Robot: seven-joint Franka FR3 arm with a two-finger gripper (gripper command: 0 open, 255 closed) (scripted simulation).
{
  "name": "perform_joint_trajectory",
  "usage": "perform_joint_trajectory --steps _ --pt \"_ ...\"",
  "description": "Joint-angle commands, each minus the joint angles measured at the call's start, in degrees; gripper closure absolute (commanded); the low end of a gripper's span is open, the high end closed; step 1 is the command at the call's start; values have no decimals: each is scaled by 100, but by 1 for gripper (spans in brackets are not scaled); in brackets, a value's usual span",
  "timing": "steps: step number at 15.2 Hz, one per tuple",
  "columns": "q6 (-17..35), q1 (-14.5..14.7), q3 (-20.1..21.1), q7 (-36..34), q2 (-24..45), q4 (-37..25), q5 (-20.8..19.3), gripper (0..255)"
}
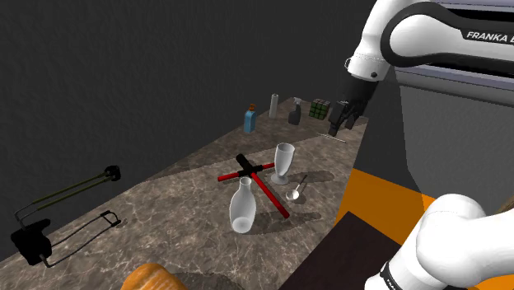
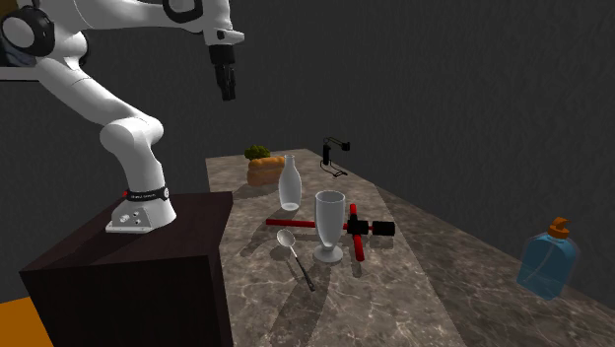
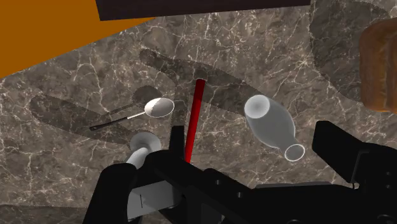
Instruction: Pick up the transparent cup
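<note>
Hand: the hand [image 1: 342, 118] is released, its fingers apart and clasping nothing. It hangs high above the cup, off to the cup's stand side and well apart from it.
Cup: the cup [image 1: 283, 162] is clear and stemmed. It stands upright on the dark marbled worktop [image 1: 165, 210], with nothing over its mouth.
Near edge: the worktop's edge on the stand side runs near the cup, just past the spoon. The stand [image 2: 118, 281] sits against that edge, and orange floor [image 1: 387, 194] lies beyond it.
Open room: bare marble runs from the cup toward the blue bottle [image 2: 548, 261]. The space above the cup is open up to the hand.
Spoon: the spoon [image 1: 295, 191] lies flat just beside the cup's foot, between the cup and the stand-side edge.
Tool: a red-and-black crossed tool [image 1: 255, 183] lies flat just beside the cup's foot, on the side away from the stand. I cannot tell whether it touches the foot.
Flask: a clear narrow-necked flask [image 1: 240, 208] stands upright near the cup, across the tool from it.
Far row: a white cylinder [image 1: 273, 105], a spray bottle [image 1: 295, 111] and a colour cube [image 1: 320, 109] stand with the blue bottle, well apart from the cup.
Other end: a black wire frame [image 1: 49, 222] and a brown loaf [image 2: 261, 170] sit beyond the flask, well apart from the cup.
</note>
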State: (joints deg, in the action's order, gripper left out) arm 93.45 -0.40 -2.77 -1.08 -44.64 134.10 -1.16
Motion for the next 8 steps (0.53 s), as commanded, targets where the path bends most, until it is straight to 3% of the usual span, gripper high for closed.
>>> perform_joint_trajectory --steps 1,8 --pt "0 0 0 0 0 0 0 0" --pt "1142 -93 -486 559 1027 104 -231 0"
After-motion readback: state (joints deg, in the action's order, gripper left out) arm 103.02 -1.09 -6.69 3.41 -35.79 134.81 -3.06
